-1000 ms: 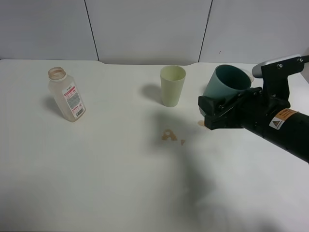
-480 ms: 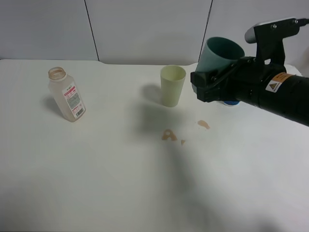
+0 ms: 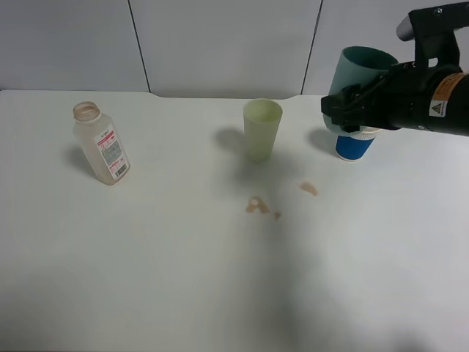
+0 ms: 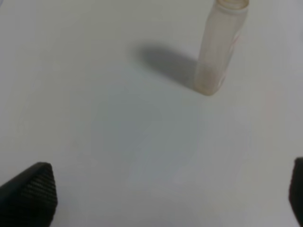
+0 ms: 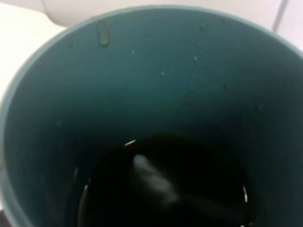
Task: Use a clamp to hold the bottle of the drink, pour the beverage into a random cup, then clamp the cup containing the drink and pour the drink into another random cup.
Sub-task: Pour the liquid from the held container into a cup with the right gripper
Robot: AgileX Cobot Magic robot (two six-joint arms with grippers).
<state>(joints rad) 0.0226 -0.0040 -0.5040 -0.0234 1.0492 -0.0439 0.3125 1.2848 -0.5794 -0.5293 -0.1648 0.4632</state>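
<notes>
The white worktop (image 3: 183, 279) carries everything except one cup. The right arm (image 3: 440, 103) reaches in from the far right side, and its right fingers (image 3: 344, 116) are clenched around the dark teal cup (image 3: 364, 70), holding it in the air with its mouth up. The wrist view down into it shows brown drink (image 5: 165, 189) pooled at the bottom.

A blue-sleeved cup (image 3: 352, 145) stands just below those fingers. The pale green cup (image 3: 262, 130) stands lower and off to their side, towards the middle of the worktop.

The left fingers (image 4: 28, 196) are spread wide and hold nothing. The bottle (image 3: 101, 143) stands upright ahead of them, well apart.

We judge that the first pour is done and that we are now in the second step, with the filled cup gripped and raised. Next we need to carry it over the blue-sleeved cup, then tip it slowly with its lip above that rim. Small brown spills (image 3: 256, 205) between the cups warn us to line up carefully.
</notes>
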